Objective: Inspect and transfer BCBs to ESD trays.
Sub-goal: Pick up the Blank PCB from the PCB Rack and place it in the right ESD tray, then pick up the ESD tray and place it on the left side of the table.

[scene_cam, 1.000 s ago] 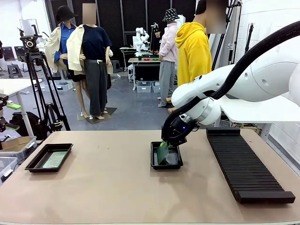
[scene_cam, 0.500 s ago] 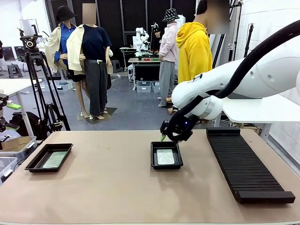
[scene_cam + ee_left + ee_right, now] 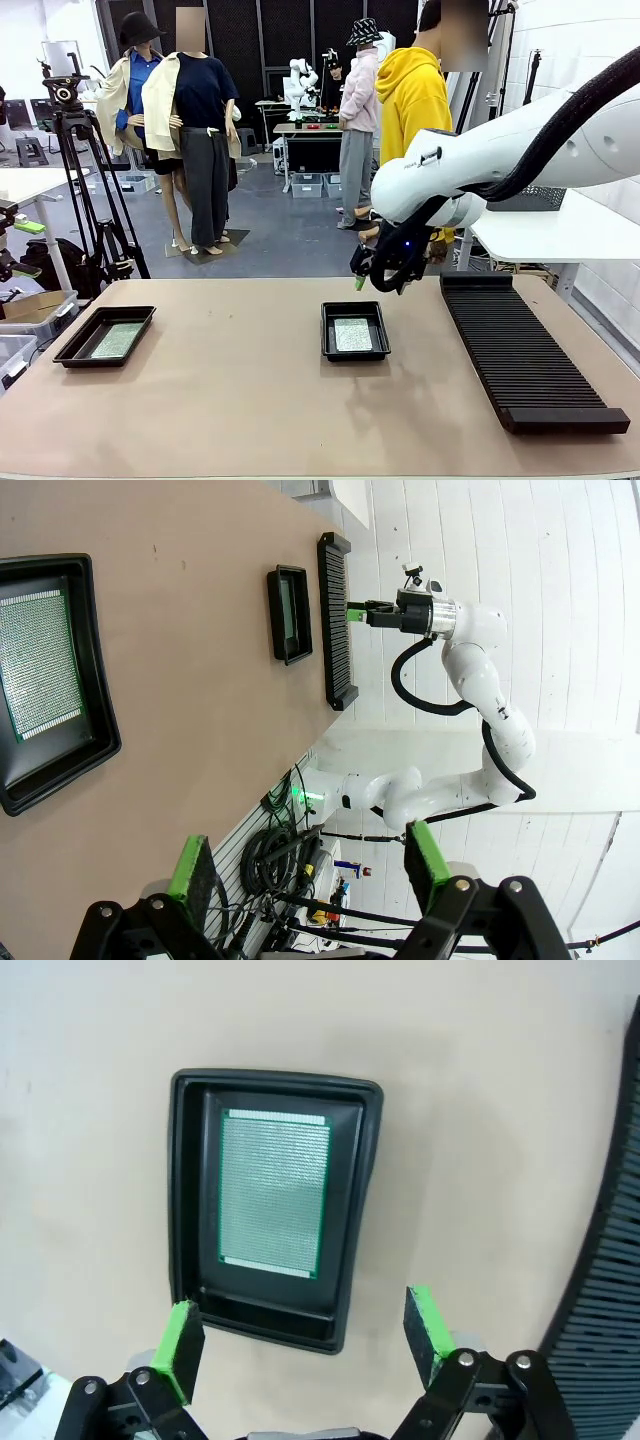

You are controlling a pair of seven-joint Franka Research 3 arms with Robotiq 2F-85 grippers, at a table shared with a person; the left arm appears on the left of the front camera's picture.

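Table (image 3: 250, 400): tan top that carries everything below; the person stands beyond its far edge.
Slotted rack (image 3: 525, 350): long black ribbed rack along the table's right side, running from the far edge toward the near edge; no boards visible in it.
Right arm (image 3: 500, 160): reaches in from the right; its wrist hangs above the far edge, between the centre tray and the rack.
Left-hand ESD tray (image 3: 105, 335): near the table's left edge, one green BCB (image 3: 38, 665) lying flat on its floor.
Centre ESD tray (image 3: 355, 331): mid-table, toward the far edge, just left of the rack.
Centre BCB (image 3: 273, 1195): flat on the centre tray's floor, face up, clear of the walls; long axis follows the tray's long sides, pointing from near edge to far edge.
Right gripper (image 3: 305, 1335): jaws spread wide, nothing between the green pads; raised above the tray's near-right side, so the board lies below it and toward the far-left.
Left gripper (image 3: 310, 865): jaws wide apart and empty, raised high beyond the table's left edge, clear of the left-hand tray.
Nearer arm: the right, for the centre tray and the rack alike.
Judgement: this board looks delivered; the next move probably heads rightward to the rack.
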